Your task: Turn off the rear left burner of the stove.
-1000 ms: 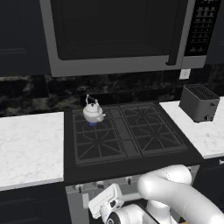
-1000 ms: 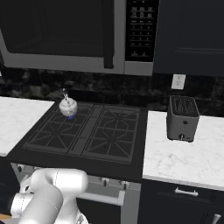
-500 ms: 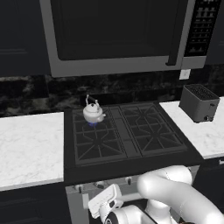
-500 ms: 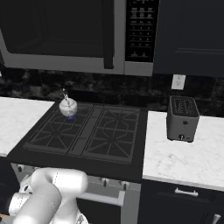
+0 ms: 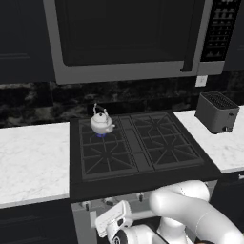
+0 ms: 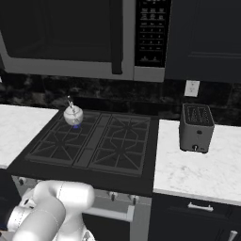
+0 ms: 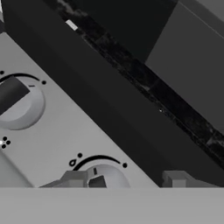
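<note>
Kettle (image 5: 101, 123) on the rear left burner (image 5: 101, 131), at ten o'clock on the stove (image 5: 135, 146). Toaster (image 5: 217, 112) on counter (image 5: 220, 145) at three o'clock; microwave (image 5: 128, 38) at twelve, overhead.

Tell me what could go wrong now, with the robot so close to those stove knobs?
1. Two round silver knobs sit side by side; the tool is at the lower knob, and the other knob is close. Turning the wrong one would leave the small blue flame burning.
2. The white kettle sits on that lit rear left burner and may keep heating.
</note>
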You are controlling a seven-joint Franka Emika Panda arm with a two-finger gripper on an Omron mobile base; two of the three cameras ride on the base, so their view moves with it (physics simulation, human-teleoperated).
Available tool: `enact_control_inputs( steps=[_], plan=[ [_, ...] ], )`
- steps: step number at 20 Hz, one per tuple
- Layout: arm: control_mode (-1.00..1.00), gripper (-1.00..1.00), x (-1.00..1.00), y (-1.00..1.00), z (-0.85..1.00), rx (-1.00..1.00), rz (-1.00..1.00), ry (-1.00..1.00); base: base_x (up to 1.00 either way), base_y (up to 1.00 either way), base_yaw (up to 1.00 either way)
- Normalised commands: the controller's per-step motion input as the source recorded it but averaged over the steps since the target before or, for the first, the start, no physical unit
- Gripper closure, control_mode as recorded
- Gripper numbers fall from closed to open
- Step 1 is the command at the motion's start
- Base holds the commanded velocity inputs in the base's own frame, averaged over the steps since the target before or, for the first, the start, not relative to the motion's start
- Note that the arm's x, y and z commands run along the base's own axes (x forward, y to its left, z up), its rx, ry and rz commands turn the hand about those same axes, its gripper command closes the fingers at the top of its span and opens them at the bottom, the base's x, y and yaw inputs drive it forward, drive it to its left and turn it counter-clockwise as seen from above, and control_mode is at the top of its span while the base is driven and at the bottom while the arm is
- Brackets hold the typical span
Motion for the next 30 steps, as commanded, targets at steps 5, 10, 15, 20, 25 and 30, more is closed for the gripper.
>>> enact_control_inputs(
  steps=[5,10,15,20,25,30],
  plan=[
    [-1.0,1.0,0.14,-0.31,0.04,0.38,0.0,0.17,0.0,0.0,0.0],
    [-1.0,1.0,0.07,-0.42,0.18,0.59,0.0,0.21,0.0,0.0,0.0],
    [-1.0,1.0,0.17,-0.49,0.25,0.73,-0.01,0.15,0.0,0.0,0.0],
    [-1.0,1.0,0.39,-0.53,0.24,0.72,-0.02,0.1,0.0,0.0,0.0],
    [-1.0,1.0,0.58,-0.52,0.29,0.71,-0.04,0.09,0.0,0.0,0.0],
    [-1.0,1.0,0.42,-0.67,0.48,0.74,-0.06,0.05,0.0,0.0,0.0]
  ],
)
